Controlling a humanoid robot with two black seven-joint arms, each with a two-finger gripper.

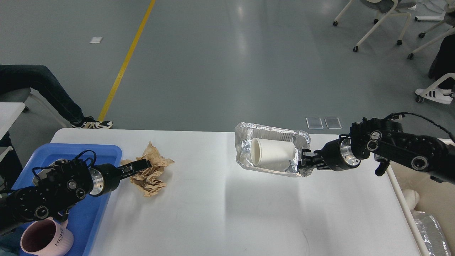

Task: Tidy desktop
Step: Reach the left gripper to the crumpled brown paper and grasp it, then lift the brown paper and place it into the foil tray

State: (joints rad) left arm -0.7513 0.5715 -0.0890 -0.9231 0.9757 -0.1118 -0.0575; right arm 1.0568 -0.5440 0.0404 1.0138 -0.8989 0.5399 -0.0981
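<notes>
Two hands at work over the white table [227,213].
The right hand [305,160] grips the foil tray [272,149] holding a paper cup [273,152]; the left hand [140,165], grip unclear, reaches over the crumpled paper [151,174].

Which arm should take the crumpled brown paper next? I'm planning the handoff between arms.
Left. The left pincer already sits at the crumpled brown paper, while the right pincer is shut on the foil tray with the paper cup, across the desktop.
</notes>
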